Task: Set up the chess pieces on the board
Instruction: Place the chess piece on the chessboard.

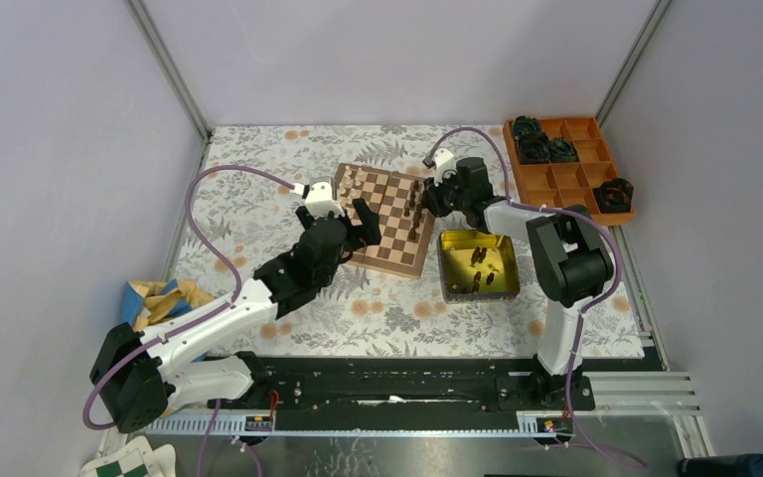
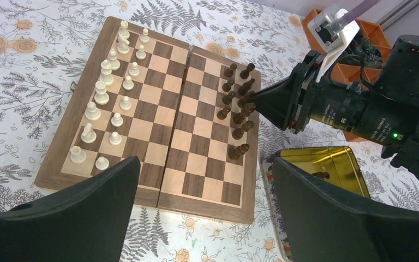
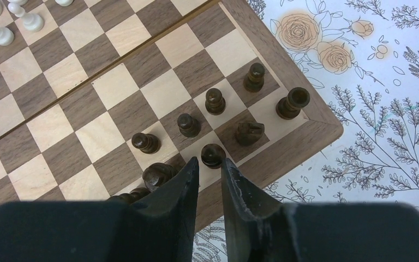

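Observation:
The board [image 1: 389,231] lies in the middle of the floral cloth. Cream chess pieces [image 2: 109,98] fill two rows along its left side. Dark chess pieces [image 3: 188,124] stand in two partial rows on the right side. My right gripper [image 3: 210,161] hovers over that dark side, its jaws a little apart. A dark piece [image 3: 213,154] stands on a light edge square right at its fingertips, and I cannot tell whether they touch it. My left gripper [image 2: 204,162] hangs wide open above the board's near edge [image 2: 196,204], holding nothing.
A shiny yellow tin [image 1: 506,266] right of the board holds a few dark pieces [image 1: 477,258]. An orange compartment tray [image 1: 568,179] with black gear-like lumps [image 1: 541,144] sits at the back right. A crumpled heap [image 1: 131,298] of blue and tan cloth or bags is at the left edge.

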You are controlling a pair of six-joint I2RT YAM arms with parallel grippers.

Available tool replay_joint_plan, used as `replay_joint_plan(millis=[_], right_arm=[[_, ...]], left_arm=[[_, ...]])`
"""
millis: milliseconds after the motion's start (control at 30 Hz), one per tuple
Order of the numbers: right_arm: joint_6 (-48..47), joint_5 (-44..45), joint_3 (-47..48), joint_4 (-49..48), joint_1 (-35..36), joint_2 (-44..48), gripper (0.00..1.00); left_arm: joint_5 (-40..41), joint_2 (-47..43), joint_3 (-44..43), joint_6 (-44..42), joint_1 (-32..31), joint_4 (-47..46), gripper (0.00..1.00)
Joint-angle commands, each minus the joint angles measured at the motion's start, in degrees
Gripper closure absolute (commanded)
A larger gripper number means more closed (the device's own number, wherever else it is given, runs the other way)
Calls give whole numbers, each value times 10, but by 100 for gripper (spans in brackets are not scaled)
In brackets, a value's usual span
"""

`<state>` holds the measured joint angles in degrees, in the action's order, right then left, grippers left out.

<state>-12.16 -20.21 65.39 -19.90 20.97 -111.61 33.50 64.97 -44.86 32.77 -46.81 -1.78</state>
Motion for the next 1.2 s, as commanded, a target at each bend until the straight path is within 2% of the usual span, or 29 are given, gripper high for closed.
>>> replay_joint_plan(millis=[0, 233, 433, 567, 633, 900, 1167], right_arm=[[-10, 0, 16, -1, 9, 34, 72], [0, 15, -8, -7, 14, 85, 71], [25, 61, -52, -18, 24, 149, 69], [52, 127, -89, -23, 42, 200, 66], [74, 188, -105, -20, 56, 224, 64], [182, 384, -148, 78, 93, 304, 61], [246, 446, -188, 166, 97, 360, 60]], left_arm=[[0, -4, 3, 9, 5, -35, 1], [-5, -14, -1, 15, 5, -23, 1], [-5, -25, -14, 8, 5, 0, 1], [-27, -30, -24, -8, 4, 8, 1], [-41, -24, -34, -16, 3, 14, 1], [-58, 26, -72, -32, -22, 41, 1], [-68, 71, -84, -26, -40, 40, 1]])
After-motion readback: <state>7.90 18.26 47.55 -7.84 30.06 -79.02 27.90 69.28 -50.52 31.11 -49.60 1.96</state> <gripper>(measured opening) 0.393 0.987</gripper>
